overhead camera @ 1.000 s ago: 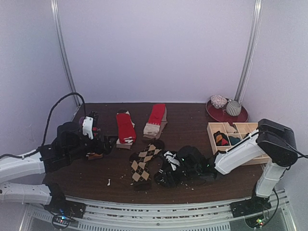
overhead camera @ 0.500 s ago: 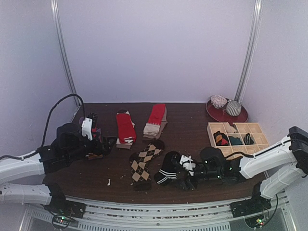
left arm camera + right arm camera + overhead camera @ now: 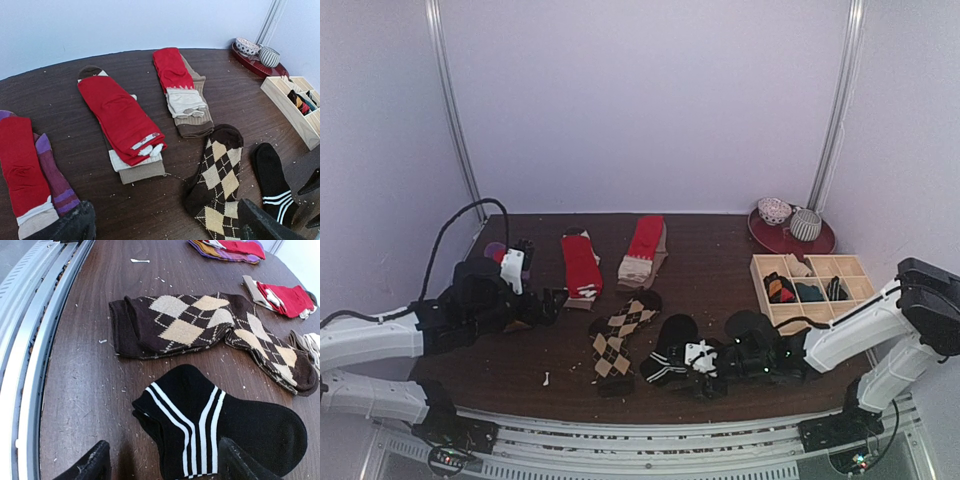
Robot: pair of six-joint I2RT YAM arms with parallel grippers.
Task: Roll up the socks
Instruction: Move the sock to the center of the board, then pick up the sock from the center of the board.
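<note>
Black fabric sock pair with white stripes lies flat on the dark wooden worktop, beside the brown-and-beige argyle socks. We judge it light and limp; take the striped cuff. Right pincer sits at that cuff, spread, empty.

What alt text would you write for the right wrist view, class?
A black sock with white stripes lies flat on a dark table between the fingers of the open right gripper. Beyond it lies an argyle sock, with red socks farther off.
</note>
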